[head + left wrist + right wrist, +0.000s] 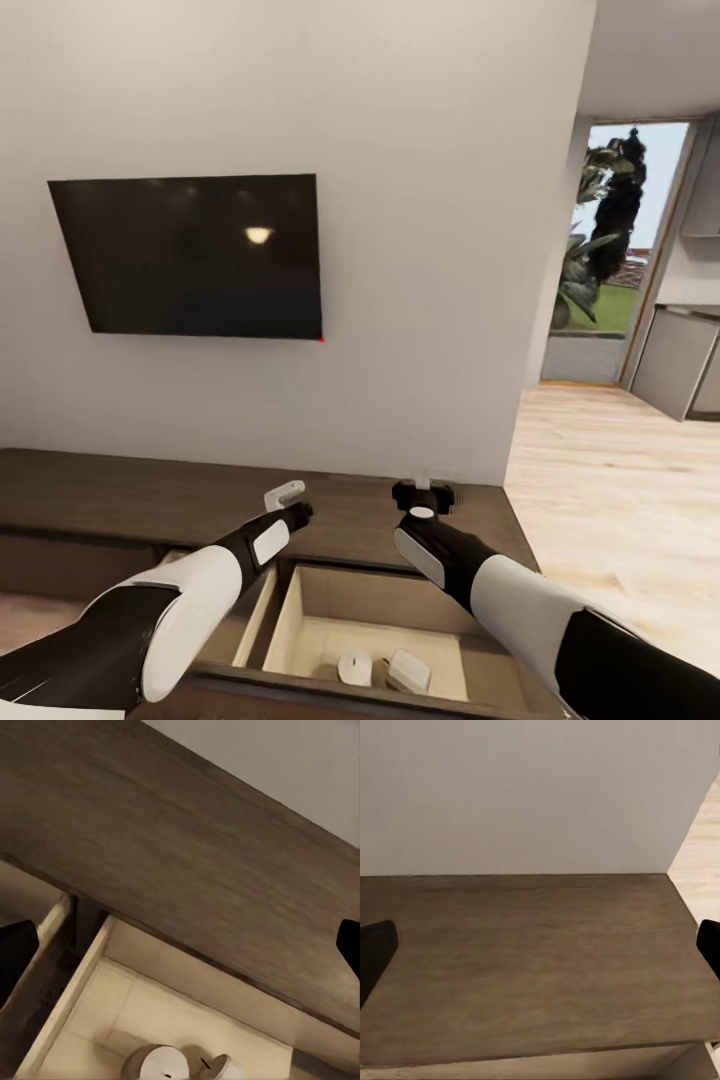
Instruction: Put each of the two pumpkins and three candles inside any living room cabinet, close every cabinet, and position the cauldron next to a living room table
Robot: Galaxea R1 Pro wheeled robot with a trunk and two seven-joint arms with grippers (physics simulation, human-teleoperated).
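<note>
- The long, low dark-brown wood cabinet (120, 495) runs along the foot of a pale wall, two neighbouring drawers near its right end pulled open to show pale beige interiors.
- Two short, stubby pale cylinders, the candles (355, 666), lie side by side near the front edge of the right open drawer's floor; the left wrist view shows the pair (161, 1065) touching or nearly so.
- The left gripper (287, 497) hovers over the cabinet top just behind the drawer's left rear corner, its fingers spread apart and empty.
- The right gripper (423, 494) hangs above the cabinet top behind the drawer's right rear corner, its dark fingers (375, 952) set wide at the frame edges of the right wrist view, holding nothing.
- A black wall-mounted television (190, 255) sits above the cabinet's left half.
- To the right, light wood plank floor (610, 480) leads to a glass door (615, 250) with greenery outside.
</note>
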